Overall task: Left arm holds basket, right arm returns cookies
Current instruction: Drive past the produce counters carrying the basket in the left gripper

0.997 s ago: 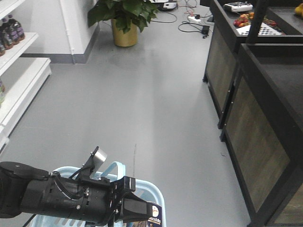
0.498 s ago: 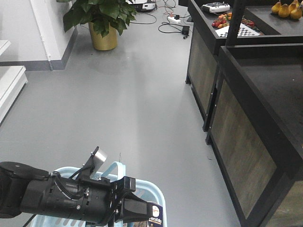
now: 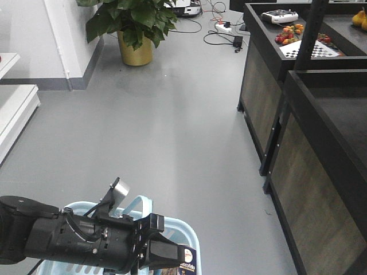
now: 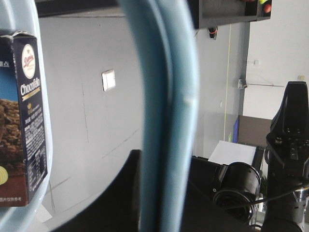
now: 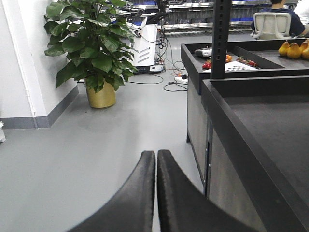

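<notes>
- While the left arm [image 3: 69, 238] reaches over the light blue basket [image 3: 186, 229], its end effector [image 3: 165, 252] is clamped around the curved handle [image 4: 166, 96].
- The cookies [image 4: 21, 121], a dark navy box, stand upright inside the basket at its far corner, just beside that end effector.
- The right end effector [image 5: 156, 166] has its flat fingers pressed together, holding nothing, over grey floor [image 5: 72, 159] beside a black table [image 5: 270, 111].
- A potted plant [image 3: 135, 23] stands well apart, by the white wall.
</notes>
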